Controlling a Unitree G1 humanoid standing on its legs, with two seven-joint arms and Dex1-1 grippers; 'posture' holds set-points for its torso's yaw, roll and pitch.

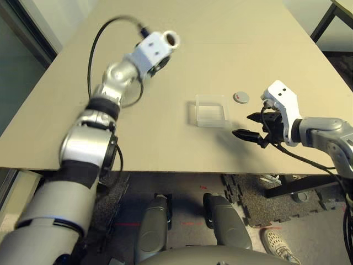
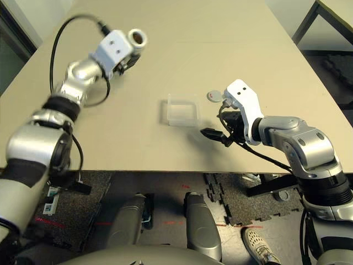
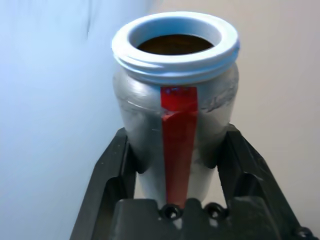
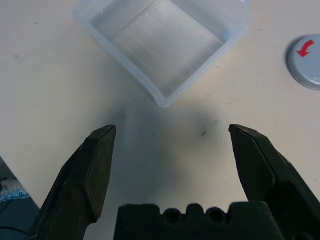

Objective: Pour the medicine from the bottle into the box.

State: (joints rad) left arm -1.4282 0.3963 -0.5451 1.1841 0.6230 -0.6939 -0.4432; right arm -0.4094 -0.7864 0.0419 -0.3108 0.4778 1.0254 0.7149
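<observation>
The left gripper (image 3: 175, 200) is holding the bottle (image 3: 175, 107), jaws clamped on its sides, uncapped, raised above the tabletop (image 1: 231, 33). The right gripper (image 4: 172, 150) is hovering with jaws spread wide and empty near the box (image 1: 211, 110), the loose cap (image 1: 240, 97) lying beside it.

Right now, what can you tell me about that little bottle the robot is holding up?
The bottle is a small silvery-grey cylinder with a red stripe down its side and a pale threaded rim. Its cap is off and the mouth is open, dark inside. The left gripper clamps it on both sides with black fingers, holding it raised above the table, well left of the clear box.
</observation>
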